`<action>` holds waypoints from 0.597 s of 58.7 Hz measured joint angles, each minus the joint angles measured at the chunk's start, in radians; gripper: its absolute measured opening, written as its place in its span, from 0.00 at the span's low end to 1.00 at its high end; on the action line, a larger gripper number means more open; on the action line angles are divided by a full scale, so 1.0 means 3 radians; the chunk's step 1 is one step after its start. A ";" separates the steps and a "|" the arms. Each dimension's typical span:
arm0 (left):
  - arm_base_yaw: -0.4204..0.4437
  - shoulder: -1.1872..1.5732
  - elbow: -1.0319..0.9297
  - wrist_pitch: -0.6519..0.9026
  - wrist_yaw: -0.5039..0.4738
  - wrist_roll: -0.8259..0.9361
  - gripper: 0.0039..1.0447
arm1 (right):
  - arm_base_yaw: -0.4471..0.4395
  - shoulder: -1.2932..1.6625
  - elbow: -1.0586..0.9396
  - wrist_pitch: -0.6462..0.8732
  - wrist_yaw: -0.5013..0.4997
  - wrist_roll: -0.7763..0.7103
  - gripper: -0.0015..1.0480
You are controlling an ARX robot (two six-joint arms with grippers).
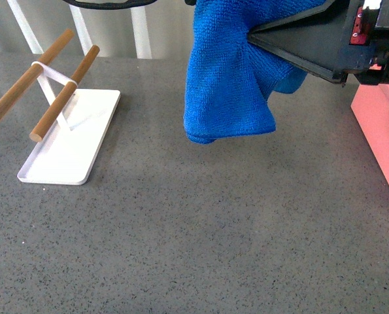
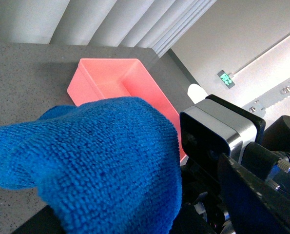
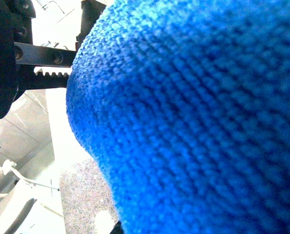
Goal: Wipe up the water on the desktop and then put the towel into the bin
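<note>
The bench (image 1: pixel 201 229) is the largest thing in view, a dark grey speckled surface that fills the front view from edge to edge. No water can be made out on its bare middle.

The towel (image 1: pixel 227 78) is off the bench. It hangs in the air above the far middle of the surface, bright blue and bunched, its lower folds dangling free with a clear gap beneath them. In the right wrist view its fluffy weave fills almost the whole picture. In the left wrist view it fills the near foreground.

The bin (image 1: pixel 380 131) stands at the bench's right edge, and the front view shows only a strip of its salmon-pink wall. The left wrist view shows more of it: straight-walled and rectangular, and nothing shows inside it. It lies beyond the towel, which is not over it.

On the left of the bench lies a flat white tray (image 1: pixel 93 124), well apart from the towel. A white stand on it carries two wooden rods (image 1: pixel 31 75), which slant side by side.

The right hand (image 1: pixel 263 38) comes in from the right as a black wedge. Its tip is pinched closed on a fold of the towel and holds it up.

The left hand is covered by the towel in its own wrist view. I cannot tell whether it is open or closed.
</note>
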 joint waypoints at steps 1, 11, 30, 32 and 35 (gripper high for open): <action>0.0000 0.0000 0.0000 0.0000 0.0000 0.0000 0.79 | 0.0000 -0.0001 0.0000 -0.0004 0.0000 -0.0001 0.04; -0.0108 -0.0042 -0.0187 0.0429 -0.1010 0.0332 0.86 | -0.0024 -0.0027 -0.0005 -0.0066 0.0032 -0.0006 0.04; 0.0374 -0.1055 -0.1781 0.1358 -0.3218 0.1545 0.32 | -0.0097 -0.0052 -0.0031 -0.0211 0.0014 -0.0095 0.04; 0.0431 -0.1130 -0.1900 0.1372 -0.3165 0.1565 0.28 | -0.0095 -0.0052 -0.0032 -0.0211 0.0009 -0.0098 0.04; 0.0537 -0.1298 -0.2136 0.1390 -0.3051 0.1591 0.15 | -0.0085 -0.0052 -0.0038 -0.0211 -0.0005 -0.0099 0.04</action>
